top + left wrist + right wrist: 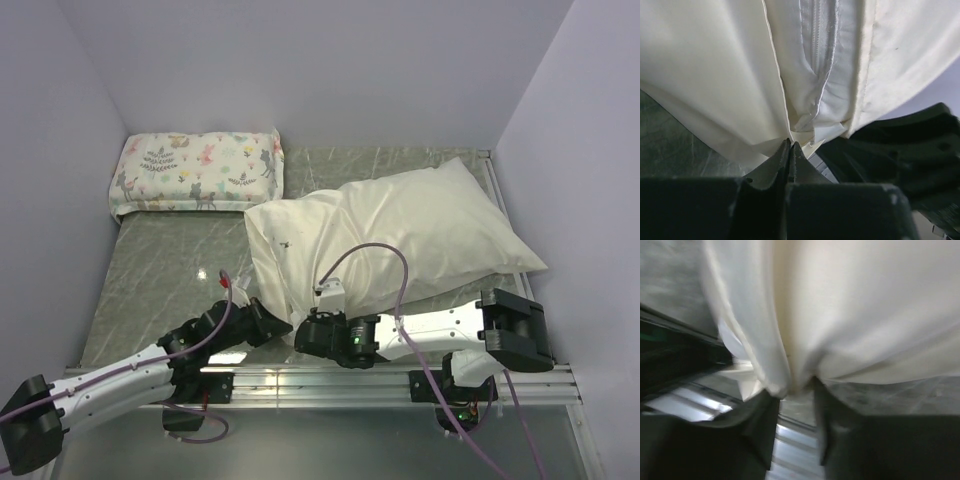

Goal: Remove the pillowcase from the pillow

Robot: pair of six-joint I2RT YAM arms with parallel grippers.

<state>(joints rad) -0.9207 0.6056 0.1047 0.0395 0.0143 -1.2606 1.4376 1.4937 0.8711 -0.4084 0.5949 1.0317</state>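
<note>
- Where the left gripper (790, 144) meets the cloth, we see its two fingers pressed together on a thin cream edge of the pillowcase (400, 230), right at the open mouth.
- Straight ahead of those fingertips the mouth gapes. The cream flaps part to either side, and between them shows the white pillow (821, 55) with a stitched seam running along it.
- Just to the right of the left fingertips sits the dark body of the right arm's wrist, close but not touching them.
- At the right gripper (795, 390) the wrist view is blurred. The fingers stand a little apart with a gathered fold of cream cloth hanging at their tips, and we cannot tell whether they clamp it or only flank it.
- Both grippers sit side by side at the near left corner of the bundle. From there the pillow, wrapped in its case, stretches away ahead and to the right across the grey marbled table (160, 260).
- Far ahead and to the left of the left gripper, well apart from it, a small animal-print pillow (197, 172) lies against the back wall.
- Under both wrists runs the metal rail (330, 378) at the near table edge.
</note>
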